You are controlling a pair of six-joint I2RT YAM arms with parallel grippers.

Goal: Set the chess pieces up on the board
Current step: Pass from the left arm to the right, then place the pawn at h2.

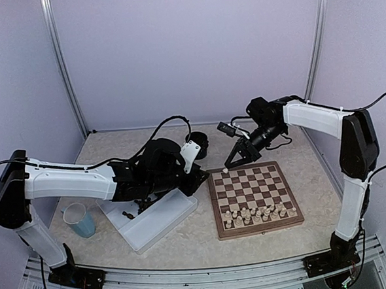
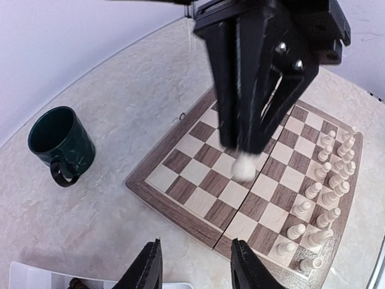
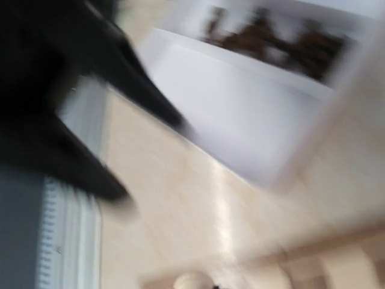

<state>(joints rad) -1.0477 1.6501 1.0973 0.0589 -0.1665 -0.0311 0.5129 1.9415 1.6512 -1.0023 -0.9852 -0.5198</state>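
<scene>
The board (image 1: 253,180) lies right of centre, with two rows of cream chess pieces (image 1: 257,214) standing along its near edge. My right gripper (image 1: 228,168) hangs over the board's far left corner, shut on one cream piece (image 1: 225,171). In the left wrist view that same piece (image 2: 243,167) hangs blurred under the right gripper's black fingers (image 2: 231,120), above the board's (image 2: 174,205) middle squares. My left gripper (image 2: 197,265) is open with nothing in it, just off the board's left edge. Dark pieces (image 3: 271,36) lie in the white tray (image 3: 240,108).
The white divided tray (image 1: 161,218) sits left of the board, under my left arm. A pale blue cup (image 1: 79,220) stands at the near left. A dark green mug (image 2: 60,144) stands on the table behind the board's far left corner.
</scene>
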